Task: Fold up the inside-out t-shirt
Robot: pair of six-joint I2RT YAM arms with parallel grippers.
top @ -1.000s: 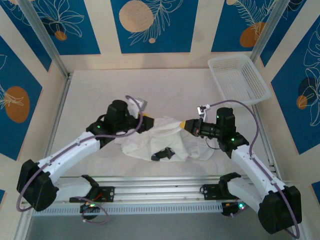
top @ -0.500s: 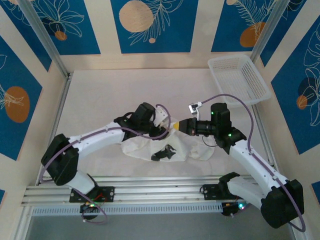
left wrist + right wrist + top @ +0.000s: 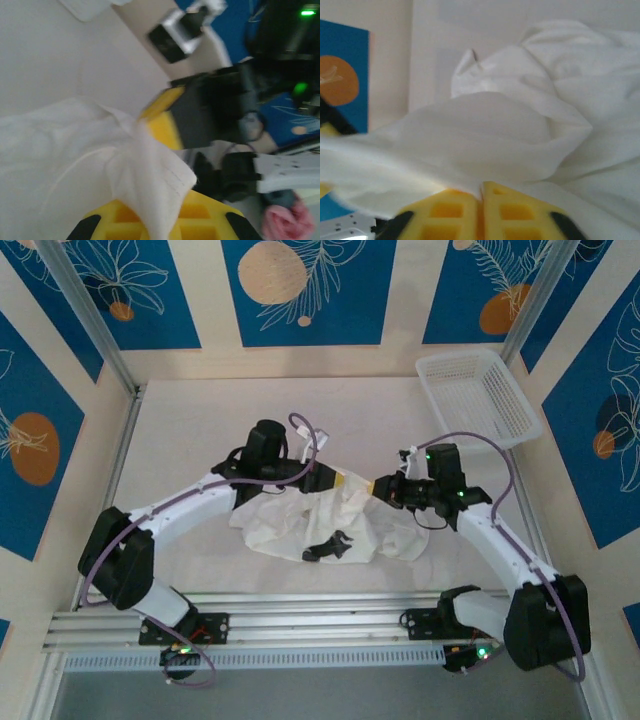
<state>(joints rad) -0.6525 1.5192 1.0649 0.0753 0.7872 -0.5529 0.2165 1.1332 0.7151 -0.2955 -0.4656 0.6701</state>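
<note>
The left gripper (image 3: 338, 480) is shut tight on a bit of the t-shirt (image 3: 300, 525). The right gripper (image 3: 378, 487), just at its 3 o'clock, has its fingers together on the cloth too. The shirt lies in a bunched heap toward the 6 o'clock edge of the table (image 3: 190, 430). If they pull apart hard, the thin cloth could slip out. They are so close they might bump.

Free passage: bare white tabletop (image 3: 200, 420), far half and left side. Obstacles: rigid white plastic mesh basket (image 3: 478, 395) in the far-right corner; crumpled white cloth t-shirt (image 3: 290, 525) near centre; 2 white-and-black arms, left arm (image 3: 190, 505) and right arm (image 3: 495, 535), meet above it.
</note>
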